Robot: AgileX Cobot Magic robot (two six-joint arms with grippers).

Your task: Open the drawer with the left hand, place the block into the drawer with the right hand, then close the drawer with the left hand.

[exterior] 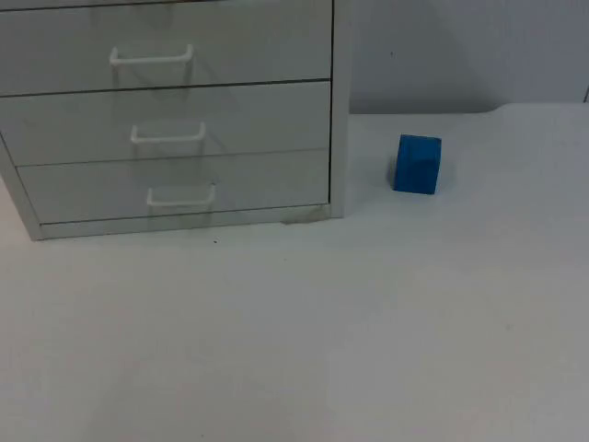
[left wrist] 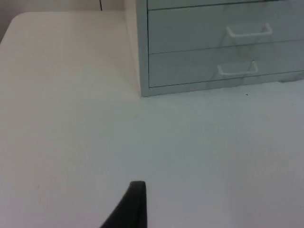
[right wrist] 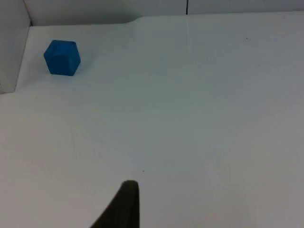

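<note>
One white drawer cabinet [exterior: 175, 110] stands at the upper left of the top view. Three drawer fronts show on it, stacked one above another, all shut: upper drawer [exterior: 55, 55], middle drawer [exterior: 267, 120] and bottom drawer [exterior: 276, 180]. Each front carries one white bar handle, three handles in all: [exterior: 152, 57], [exterior: 167, 134], [exterior: 181, 195]. One blue block [exterior: 418, 165] sits on the white table [exterior: 368, 331], right of the cabinet.

A lab-like test bench: a bare white table top [exterior: 368, 350] ending at a grey partition wall [exterior: 442, 55], with a white drawer unit [exterior: 175, 110] standing far left.
</note>
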